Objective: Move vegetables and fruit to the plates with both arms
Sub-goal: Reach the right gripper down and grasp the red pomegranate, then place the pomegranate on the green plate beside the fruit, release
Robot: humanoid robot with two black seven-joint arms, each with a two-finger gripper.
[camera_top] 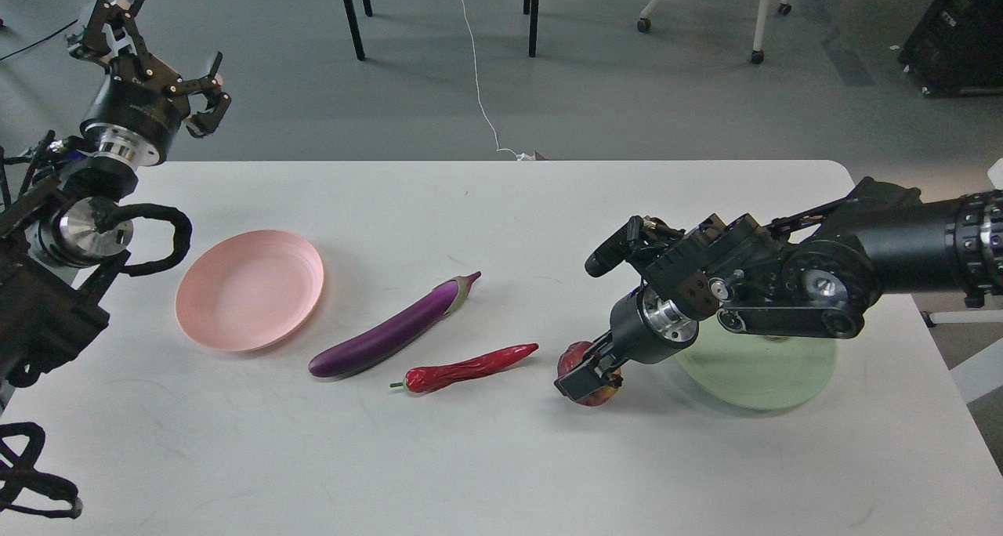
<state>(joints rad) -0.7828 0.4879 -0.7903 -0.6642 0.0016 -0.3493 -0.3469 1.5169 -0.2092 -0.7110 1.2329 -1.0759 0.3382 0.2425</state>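
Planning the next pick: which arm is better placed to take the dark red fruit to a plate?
Right. The right gripper is down on the dark red fruit, beside the green plate. The left gripper is raised beyond the table's far left corner, well away.

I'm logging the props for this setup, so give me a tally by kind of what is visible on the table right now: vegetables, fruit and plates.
Vegetables: 2, the eggplant and the chili pepper
Fruit: 1 visible, the dark red fruit under the right gripper
Plates: 2, the pink plate and the green plate, partly hidden by the right arm
Total: 5
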